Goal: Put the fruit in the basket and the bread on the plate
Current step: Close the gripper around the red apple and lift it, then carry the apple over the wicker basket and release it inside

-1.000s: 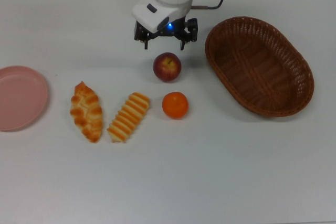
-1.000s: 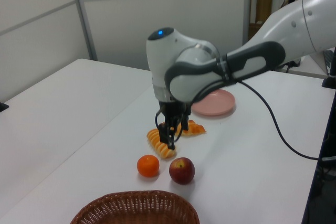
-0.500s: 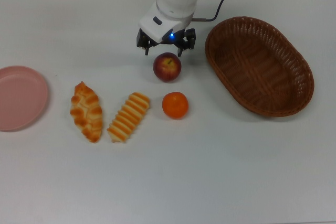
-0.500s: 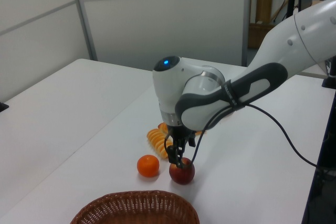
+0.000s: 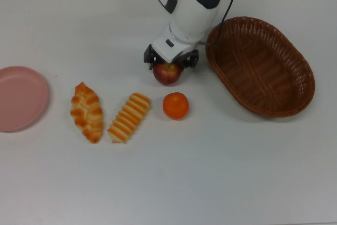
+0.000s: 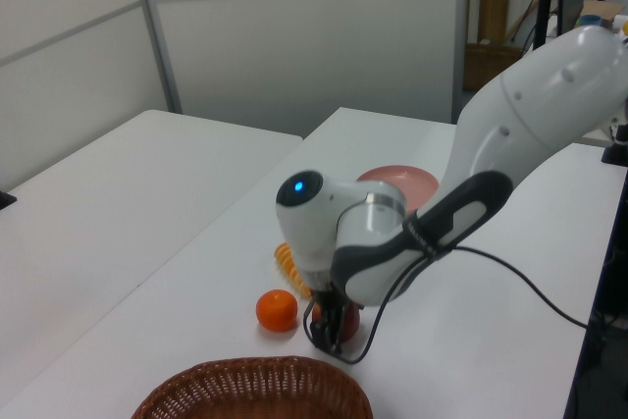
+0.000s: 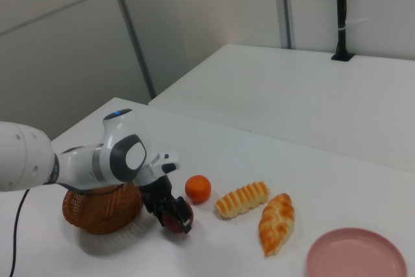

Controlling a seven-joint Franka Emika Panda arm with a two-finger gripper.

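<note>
Top view, all relative to the apple (image 5: pixel 167 74): the pink plate (image 5: pixel 21 97) sits far out to the top view's left, at the picture's edge, nothing on it. Braided pastry (image 5: pixel 87 111) is next, left of and a bit below the apple, flat on the table. Striped pastry (image 5: pixel 129 117) lies just beside the braided one, closer to the apple, not touching either. The apple is on the table with the gripper (image 5: pixel 171 61) down over it; fingers are spread about apple-width, one on each side of the fruit. Can't tell whether the pads actually touch it, and the apple looks seated on the table, not lifted. In the right view the gripper (image 7: pixel 174 214) covers most of the apple (image 7: pixel 174 224); in the left view the gripper (image 6: pixel 331 331) is low by the apple (image 6: pixel 347 321). The orange (image 5: pixel 175 105) is just below and slightly right of the apple, near but apart. The wicker basket (image 5: pixel 260 67) is to the apple's right, close to the arm (image 5: pixel 192 3), with no fruit inside.
</note>
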